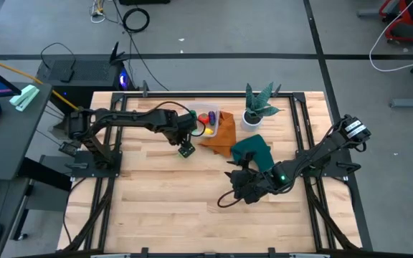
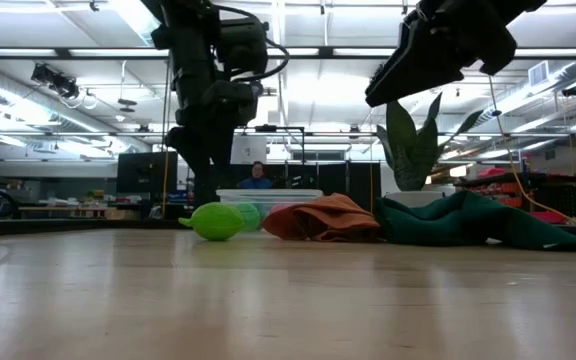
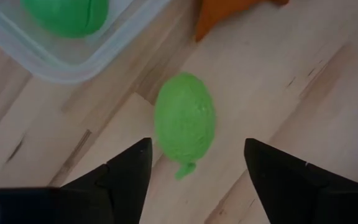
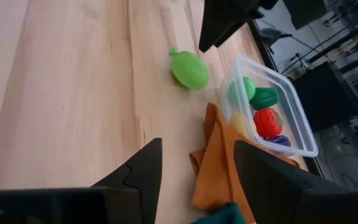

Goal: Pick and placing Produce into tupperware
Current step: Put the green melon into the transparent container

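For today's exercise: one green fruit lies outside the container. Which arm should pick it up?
Left. Its gripper hangs open right over the green fruit beside the container; the right gripper is farther off.

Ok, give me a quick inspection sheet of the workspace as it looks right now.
Surface: wooden table, bare in front.
Job's things: one green produce piece on the wood beside the tupperware; the other pieces inside.
Clutter: orange cloth, dark green cloth, potted plant.
Grippers: left gripper open above the loose green piece; right gripper open, holding nothing.
Cables: loose cables on the floor.
Surroundings: a person beyond the table.
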Controlling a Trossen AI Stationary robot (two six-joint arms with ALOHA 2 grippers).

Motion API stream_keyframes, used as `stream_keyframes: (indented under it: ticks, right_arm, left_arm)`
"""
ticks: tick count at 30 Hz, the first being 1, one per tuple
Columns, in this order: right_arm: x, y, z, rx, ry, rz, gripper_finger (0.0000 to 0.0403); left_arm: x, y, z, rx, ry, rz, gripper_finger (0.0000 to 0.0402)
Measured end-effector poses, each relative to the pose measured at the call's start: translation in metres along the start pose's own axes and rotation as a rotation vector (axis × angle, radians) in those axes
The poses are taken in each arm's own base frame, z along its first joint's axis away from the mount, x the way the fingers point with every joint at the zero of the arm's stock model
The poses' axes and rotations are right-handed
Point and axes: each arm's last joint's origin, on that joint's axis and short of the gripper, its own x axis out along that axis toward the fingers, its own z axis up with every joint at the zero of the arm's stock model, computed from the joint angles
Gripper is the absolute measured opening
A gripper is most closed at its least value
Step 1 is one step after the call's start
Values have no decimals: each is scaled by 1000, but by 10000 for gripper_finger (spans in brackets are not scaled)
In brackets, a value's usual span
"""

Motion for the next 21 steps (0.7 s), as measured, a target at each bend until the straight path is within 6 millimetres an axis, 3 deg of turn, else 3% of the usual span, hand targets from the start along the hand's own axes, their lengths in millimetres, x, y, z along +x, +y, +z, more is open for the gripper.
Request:
stream_keyframes:
  ticks: [12, 21]
  right_arm:
    - [29, 30, -4, 27, -17, 34, 158]
    - [26, 28, -1, 42, -33, 42, 158]
  left_arm:
    - [5, 0, 3, 0, -15, 4, 264]
    - [10, 5, 5, 60, -1, 20, 288]
